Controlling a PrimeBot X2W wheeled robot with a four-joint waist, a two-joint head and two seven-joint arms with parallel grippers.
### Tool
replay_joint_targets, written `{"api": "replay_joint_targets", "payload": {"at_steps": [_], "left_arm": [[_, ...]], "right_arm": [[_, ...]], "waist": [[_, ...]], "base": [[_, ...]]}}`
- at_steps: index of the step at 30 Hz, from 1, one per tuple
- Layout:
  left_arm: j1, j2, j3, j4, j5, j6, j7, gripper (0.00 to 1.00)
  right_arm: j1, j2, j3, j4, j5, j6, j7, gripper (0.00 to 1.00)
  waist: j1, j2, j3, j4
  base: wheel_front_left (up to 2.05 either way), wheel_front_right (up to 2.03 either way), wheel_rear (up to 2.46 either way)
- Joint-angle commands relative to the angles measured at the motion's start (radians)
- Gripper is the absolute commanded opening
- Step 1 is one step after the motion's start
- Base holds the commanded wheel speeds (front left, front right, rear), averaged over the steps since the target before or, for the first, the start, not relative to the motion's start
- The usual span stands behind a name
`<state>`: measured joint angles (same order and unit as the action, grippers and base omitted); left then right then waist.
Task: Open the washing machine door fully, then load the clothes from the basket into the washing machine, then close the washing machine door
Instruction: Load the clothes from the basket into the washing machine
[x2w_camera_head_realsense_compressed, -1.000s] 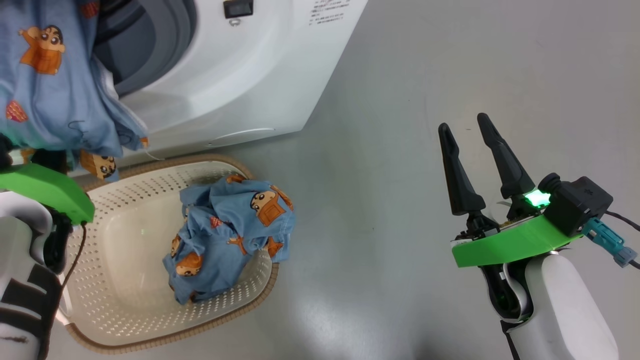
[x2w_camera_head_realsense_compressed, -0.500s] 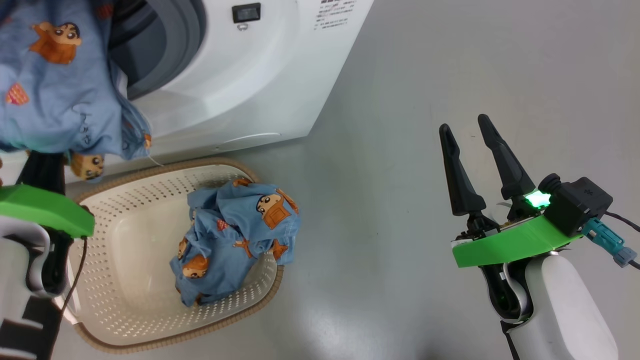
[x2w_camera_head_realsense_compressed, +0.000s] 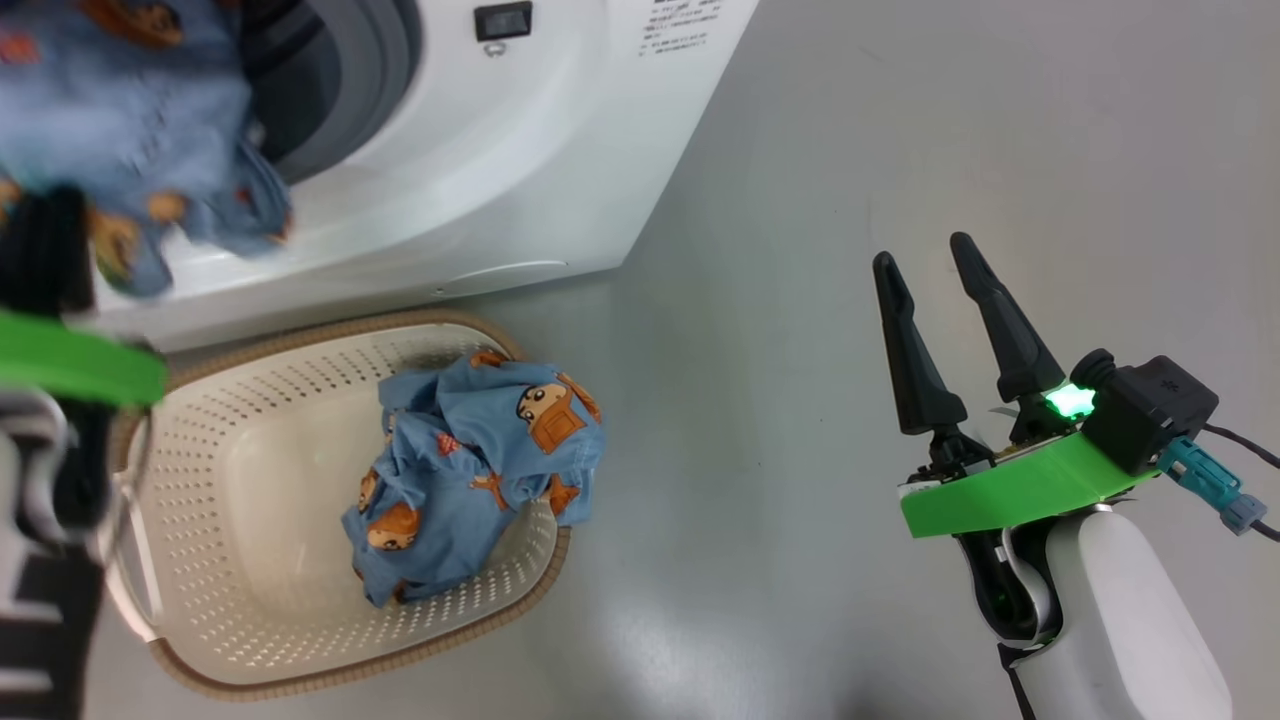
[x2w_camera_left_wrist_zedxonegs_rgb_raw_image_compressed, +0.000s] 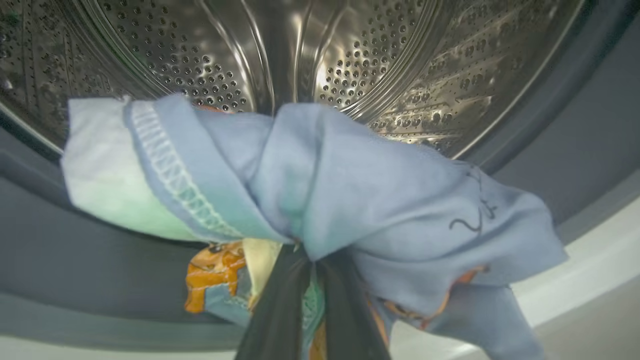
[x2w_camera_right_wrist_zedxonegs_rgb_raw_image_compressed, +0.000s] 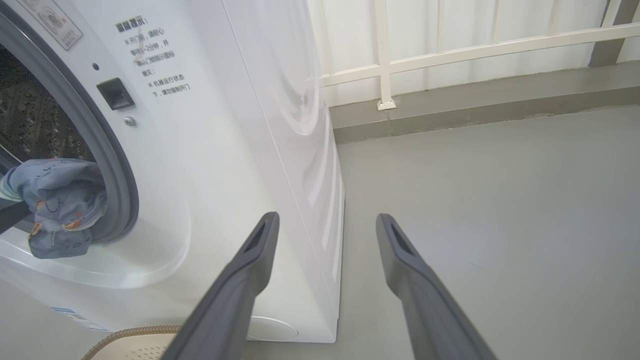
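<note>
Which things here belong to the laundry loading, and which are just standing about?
Job: held garment in the shut left gripper, second garment, basket, washing machine, steel drum.
Just there: white railing, grey floor.

Laundry corner: washing machine (x2w_camera_head_realsense_compressed: 480, 180), basket (x2w_camera_head_realsense_compressed: 200, 430).

The washing machine (x2w_camera_right_wrist_zedxonegs_rgb_raw_image_compressed: 225, 150) has grey Chinese writing (x2w_camera_right_wrist_zedxonegs_rgb_raw_image_compressed: 150, 55) on its white front, next to the round opening. The top line looks like 温馨提示, and the smaller lines under it are too blurry to read. A little sticker (x2w_camera_right_wrist_zedxonegs_rgb_raw_image_compressed: 52, 22) up by the opening and a blue label (x2w_camera_right_wrist_zedxonegs_rgb_raw_image_compressed: 80, 317) low on the front are too small to read, and the thin dark scribbles (x2w_camera_left_wrist_zedxonegs_rgb_raw_image_compressed: 472, 220) on the clothes (x2w_camera_left_wrist_zedxonegs_rgb_raw_image_compressed: 350, 190) make no word I can tell.
</note>
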<state>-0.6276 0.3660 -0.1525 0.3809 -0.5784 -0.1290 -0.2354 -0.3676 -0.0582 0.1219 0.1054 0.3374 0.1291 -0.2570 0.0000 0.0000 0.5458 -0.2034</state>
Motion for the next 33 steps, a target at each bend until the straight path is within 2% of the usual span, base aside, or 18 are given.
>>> {"api": "replay_joint_targets", "payload": {"at_steps": [1, 12, 17, 24, 25, 26, 27, 28, 33], "left_arm": [[-0.073, 0.051, 0.038, -0.004, -0.014, -0.002, 0.012, 0.0], [-0.411, 0.078, 0.011, 0.28, -0.045, -0.002, 0.119, 0.0], [-0.56, 0.11, -0.008, 0.422, -0.018, 0.0, 0.151, 0.0], [-0.721, 0.12, -0.036, 0.608, 0.008, 0.03, 0.23, 0.0], [-0.738, 0.118, -0.042, 0.629, 0.013, 0.035, 0.238, 0.04], [-0.754, 0.117, -0.047, 0.647, 0.018, 0.038, 0.241, 0.88], [-0.754, 0.117, -0.047, 0.647, 0.018, 0.038, 0.241, 0.88], [-0.768, 0.115, -0.055, 0.662, 0.024, 0.039, 0.241, 1.0], [-0.798, 0.102, -0.079, 0.718, 0.039, 0.031, 0.211, 1.0]], "right_arm": [[0.013, 0.006, 0.027, -0.022, 0.006, 0.002, -0.005, 1.0], [0.001, 0.007, 0.04, -0.036, 0.007, 0.002, -0.005, 1.0], [-0.005, 0.008, 0.046, -0.045, 0.018, 0.002, -0.005, 1.0], [0.001, 0.008, 0.049, -0.049, 0.024, 0.002, -0.005, 1.0], [0.0, 0.008, 0.049, -0.049, 0.025, 0.002, -0.005, 1.0], [-0.001, 0.008, 0.049, -0.049, 0.026, 0.002, -0.005, 1.0], [-0.001, 0.008, 0.049, -0.049, 0.026, 0.002, -0.005, 1.0], [-0.002, 0.008, 0.049, -0.049, 0.026, 0.002, -0.005, 1.0], [-0.008, 0.008, 0.04, -0.048, 0.023, 0.002, -0.005, 1.0]], "waist": [[0.0, 0.0, 0.015, -0.009], [0.0, 0.0, 0.09, -0.07], [0.0, 0.0, 0.124, -0.101], [0.0, 0.0, 0.135, -0.124], [0.0, 0.0, 0.137, -0.125], [0.0, 0.0, 0.138, -0.126], [0.0, 0.0, 0.138, -0.126], [0.0, 0.0, 0.139, -0.126], [0.0, 0.0, 0.133, -0.117]], "base": [[0.0, 0.0, 0.0], [0.0, 0.0, 0.0], [0.0, 0.0, 0.0], [0.0, 0.0, 0.0], [0.0, 0.0, 0.0], [0.0, 0.0, 0.0], [0.0, 0.0, 0.0], [0.0, 0.0, 0.0], [0.0, 0.0, 0.0]]}}
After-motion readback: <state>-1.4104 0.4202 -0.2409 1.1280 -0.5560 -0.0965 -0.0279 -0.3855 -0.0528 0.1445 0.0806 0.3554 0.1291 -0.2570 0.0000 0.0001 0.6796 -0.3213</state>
